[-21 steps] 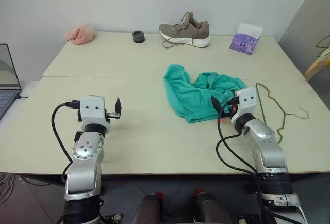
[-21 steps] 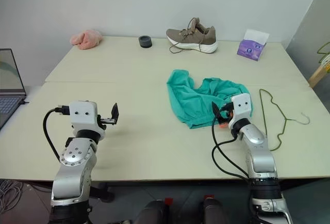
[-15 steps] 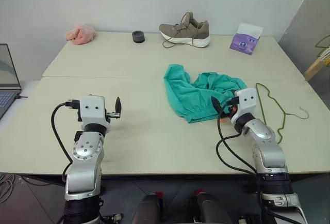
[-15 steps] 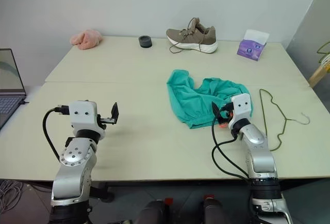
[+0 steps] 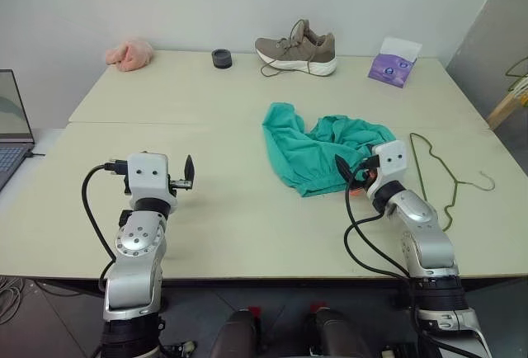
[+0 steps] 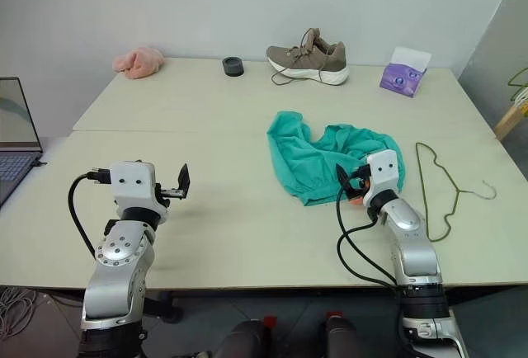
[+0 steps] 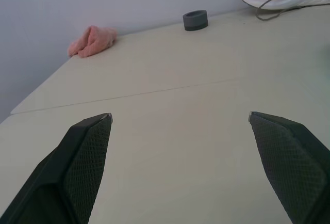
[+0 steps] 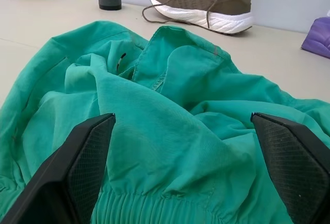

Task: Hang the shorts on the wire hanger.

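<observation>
- Far left edge, around 9 o'clock, a laptop [image 5: 10, 127] sits just off the table [image 5: 214, 94], screen up.
- Back left corner, about 11 o'clock, there's a pink fluffy cloth [image 5: 129, 54] near the wall.
- The left gripper [image 5: 183, 178] hangs over bare tabletop at roughly 8 o'clock, fingers spread wide with nothing between them. The wrist camera just looks across empty table toward the pink cloth.
- Toward 12 o'clock at the back there's a small dark ring-shaped thing [image 5: 220, 58], and right next to it a tan shoe [image 5: 297, 47] with a white sole and loose laces.
- The shorts [image 5: 318, 150] are a crumpled teal heap a bit right of the table's middle, lying flat on the top and not on any hanger.
- The right gripper [image 8: 181, 177] is at the near right edge of that heap, about 4 o'clock, fingers wide apart. From its wrist camera the gathered waistband sits right between the two fingers, but they're not pinching the fabric.
- At the back right, 1 o'clock, a purple tissue pack [image 5: 393, 63].
- The wire hanger [image 5: 445, 178] lies flat on the table just right of the shorts, around 3 o'clock, hook pointing toward the right edge.
</observation>
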